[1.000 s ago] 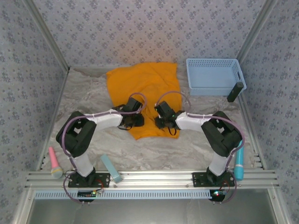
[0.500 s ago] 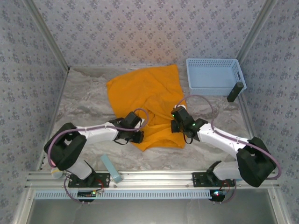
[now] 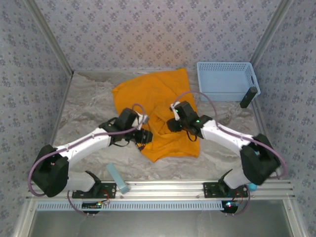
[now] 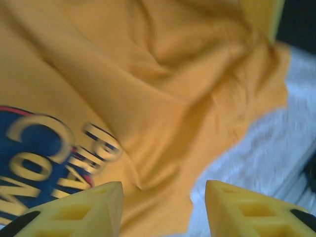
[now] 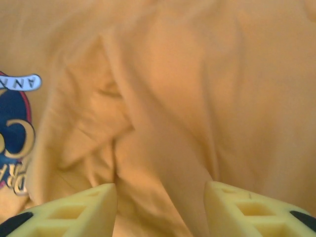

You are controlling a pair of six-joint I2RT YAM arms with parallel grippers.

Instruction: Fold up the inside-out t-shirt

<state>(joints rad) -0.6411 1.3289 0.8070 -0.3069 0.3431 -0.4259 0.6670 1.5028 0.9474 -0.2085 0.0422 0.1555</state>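
The inside-out t-shirt (image 3: pixel 163 96) lies rumpled in the middle of the table, orange-yellow, its near part folded over toward the front. My left gripper (image 3: pixel 143 136) hangs at its near left edge. In the left wrist view this gripper (image 4: pixel 163 210) is open over the shirt's edge (image 4: pixel 163 113), with the dark blue lettering (image 4: pixel 39 158) at the left and nothing between the fingers. My right gripper (image 3: pixel 171 123) is over the shirt's middle. The right wrist view shows that gripper (image 5: pixel 160 210) open above creased fabric (image 5: pixel 187 98), with a bit of lettering (image 5: pixel 12 138) at the left.
A light blue basket (image 3: pixel 227 79) stands at the back right with a black object (image 3: pixel 248 97) leaning at its corner. A teal block (image 3: pixel 117 177) lies near the front rail. A crinkled white cover (image 3: pixel 89 108) spreads over the table between patterned walls.
Both grippers went from shut to open and let go of the shirt. The shirt's near part has been drawn toward the front and lies wider. Both arms have lifted slightly off it.
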